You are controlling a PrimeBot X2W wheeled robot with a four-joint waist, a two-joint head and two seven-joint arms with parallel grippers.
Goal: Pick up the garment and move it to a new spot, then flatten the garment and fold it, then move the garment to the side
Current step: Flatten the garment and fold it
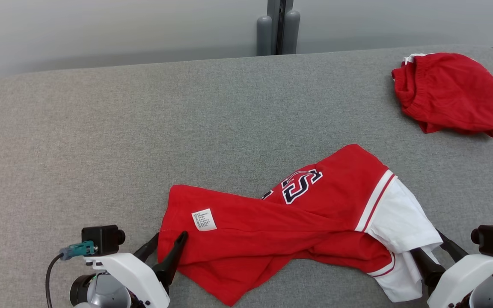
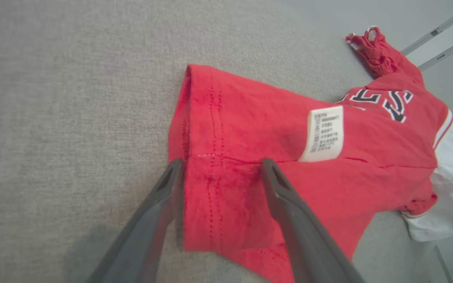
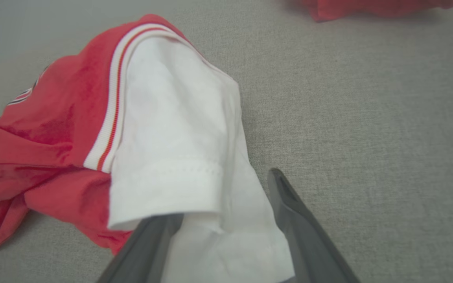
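On the grey table (image 1: 101, 149), near edge, right of centre, the garment (image 1: 306, 214) is lying crumpled and twisted, red body with white sleeve (image 1: 400, 218), not flat, not folded. Left gripper (image 1: 169, 236) is standing wide open, fingers straddling the red hem at the garment's left end, holding nothing. Right gripper (image 1: 426, 241) is also gaping fully, fingers either side of the white sleeve at the right end, nothing clamped. My read: flattening is just getting set up; whether the first relocation is done, cannot tell. Folding and moving aside are both pending. Count: 2 grippers, 2 garments (the working one plus 1 red bundle (image 1: 449, 92) sitting well apart at the far right corner), 1 care label (image 1: 204, 220) showing
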